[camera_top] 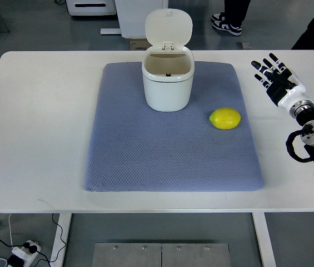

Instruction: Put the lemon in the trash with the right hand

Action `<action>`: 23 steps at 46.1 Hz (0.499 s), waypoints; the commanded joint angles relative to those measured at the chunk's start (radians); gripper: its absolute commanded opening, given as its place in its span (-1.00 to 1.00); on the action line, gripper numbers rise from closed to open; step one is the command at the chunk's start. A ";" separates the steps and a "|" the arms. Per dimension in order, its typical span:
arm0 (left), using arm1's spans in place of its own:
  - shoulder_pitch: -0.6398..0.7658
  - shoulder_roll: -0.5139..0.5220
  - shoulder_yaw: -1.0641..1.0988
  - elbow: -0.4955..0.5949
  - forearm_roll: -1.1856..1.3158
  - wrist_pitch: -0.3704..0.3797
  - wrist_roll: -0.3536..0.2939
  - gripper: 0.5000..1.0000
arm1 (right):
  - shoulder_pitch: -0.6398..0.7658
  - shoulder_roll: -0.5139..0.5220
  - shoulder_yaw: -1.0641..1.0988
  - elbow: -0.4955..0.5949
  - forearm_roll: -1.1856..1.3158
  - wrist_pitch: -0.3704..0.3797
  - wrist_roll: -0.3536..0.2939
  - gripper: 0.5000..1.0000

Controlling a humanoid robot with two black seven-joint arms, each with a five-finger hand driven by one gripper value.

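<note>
The task stands at its start: the lemon (225, 118) lies untouched on the blue mat (145, 161), near the mat's right edge and just right of the white trash bin (168, 83). The bin's lid is raised, leaving the mouth open. The right hand (273, 75) hovers over the table's (34, 139) far right corner, fingers spread, holding nothing. The next move probably calls for a reach leftward to the lemon, then a closing grasp. Beyond the table's far edge, grey floor and a person's shoes (226, 23) show.
</note>
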 commanded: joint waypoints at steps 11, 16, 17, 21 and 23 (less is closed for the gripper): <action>0.000 0.000 0.000 0.001 0.000 0.000 0.000 1.00 | 0.001 -0.002 0.000 0.000 0.000 0.000 0.000 1.00; 0.000 0.000 -0.003 0.001 -0.002 0.000 0.002 1.00 | 0.001 -0.002 0.000 0.000 0.000 0.000 0.000 1.00; 0.000 0.000 -0.003 0.000 -0.002 0.000 0.000 1.00 | 0.001 -0.002 0.000 0.000 0.000 0.000 0.000 1.00; 0.002 0.000 -0.003 0.001 -0.002 0.000 0.002 1.00 | 0.001 -0.002 0.000 0.000 0.000 0.002 0.000 1.00; 0.002 0.000 -0.003 0.001 -0.002 0.000 0.000 1.00 | 0.001 -0.002 0.000 0.000 0.000 0.002 0.000 1.00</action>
